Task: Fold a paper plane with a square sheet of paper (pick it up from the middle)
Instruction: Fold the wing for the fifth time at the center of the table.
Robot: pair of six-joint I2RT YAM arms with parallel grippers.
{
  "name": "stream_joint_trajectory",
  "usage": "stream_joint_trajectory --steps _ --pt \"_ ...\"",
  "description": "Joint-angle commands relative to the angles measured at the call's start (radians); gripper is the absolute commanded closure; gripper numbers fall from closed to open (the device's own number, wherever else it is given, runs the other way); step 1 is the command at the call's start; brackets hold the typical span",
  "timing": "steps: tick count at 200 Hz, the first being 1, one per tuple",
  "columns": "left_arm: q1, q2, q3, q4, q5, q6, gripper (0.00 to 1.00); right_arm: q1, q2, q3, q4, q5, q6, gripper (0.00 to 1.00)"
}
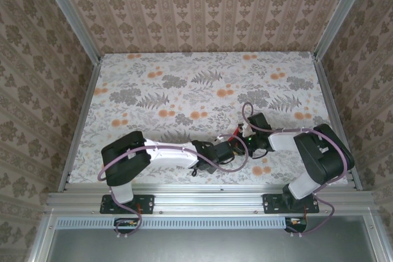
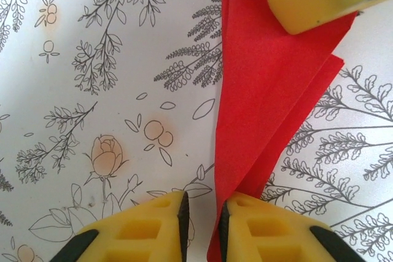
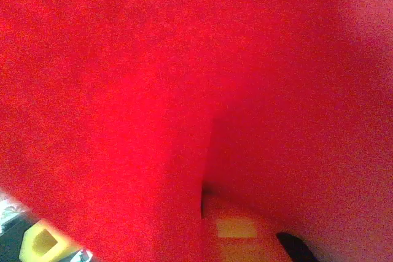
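Both left claw (image 2: 201,205) and right claw (image 1: 239,134) crowd red paper (image 2: 270,108) on tablecloth (image 2: 92,90).

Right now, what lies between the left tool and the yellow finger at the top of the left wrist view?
The folded bright red sheet of paper spans that stretch in the left wrist view, its lower tip inside the left tool.

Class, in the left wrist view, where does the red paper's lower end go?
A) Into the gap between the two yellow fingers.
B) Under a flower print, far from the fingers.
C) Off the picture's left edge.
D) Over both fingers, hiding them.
A: the paper narrows downward into the slit between the left fingers, close against the inner face of one, and both fingers are in plain sight.
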Motion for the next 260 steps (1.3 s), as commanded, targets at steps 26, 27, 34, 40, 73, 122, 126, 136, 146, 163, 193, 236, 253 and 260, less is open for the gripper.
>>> stream_joint_trajectory --steps 26,27,34,40,73,122,126,136,146,163,193,236,253,260 --pt "-0.003 -0.012 0.029 -0.097 0.080 -0.043 0.73 -0.019 0.053 -0.005 -0.093 0.116 -0.051 1.00" --pt "-0.003 -0.014 0.030 -0.097 0.080 -0.044 0.73 -0.019 0.054 -0.004 -0.093 0.117 -0.052 1.00" --pt "-0.003 -0.018 0.026 -0.098 0.083 -0.043 0.72 -0.020 0.055 -0.005 -0.100 0.126 -0.059 1.00" --pt "-0.003 -0.024 0.023 -0.098 0.086 -0.046 0.72 -0.020 0.055 -0.005 -0.104 0.130 -0.063 1.00" --pt "-0.003 -0.087 -0.029 -0.067 0.115 -0.057 0.70 -0.021 0.059 -0.008 -0.107 0.144 -0.069 1.00" --pt "0.002 -0.229 -0.103 0.008 0.227 -0.097 0.68 -0.021 0.077 -0.005 -0.107 0.146 -0.074 1.00" --pt "0.005 -0.243 -0.107 0.012 0.235 -0.101 0.68 -0.020 0.080 -0.005 -0.107 0.145 -0.074 1.00" --pt "0.022 -0.275 -0.118 0.023 0.254 -0.112 0.68 -0.022 0.083 -0.004 -0.105 0.145 -0.074 1.00" --pt "0.049 -0.302 -0.129 0.040 0.275 -0.123 0.68 -0.022 0.087 -0.005 -0.103 0.146 -0.073 1.00" --pt "0.102 -0.345 -0.168 0.098 0.307 -0.156 0.72 -0.021 0.086 -0.009 -0.098 0.147 -0.071 1.00" --pt "0.195 -0.359 -0.223 0.234 0.388 -0.221 0.83 -0.022 0.088 -0.014 -0.094 0.152 -0.071 1.00" --pt "0.218 -0.244 -0.188 0.287 0.471 -0.221 0.90 -0.023 0.098 -0.028 -0.076 0.145 -0.073 1.00" --pt "0.219 -0.212 -0.188 0.314 0.488 -0.228 0.93 -0.028 0.103 -0.028 -0.077 0.146 -0.083 1.00" --pt "0.222 -0.200 -0.187 0.319 0.494 -0.231 0.93 -0.028 0.107 -0.028 -0.079 0.146 -0.088 1.00"
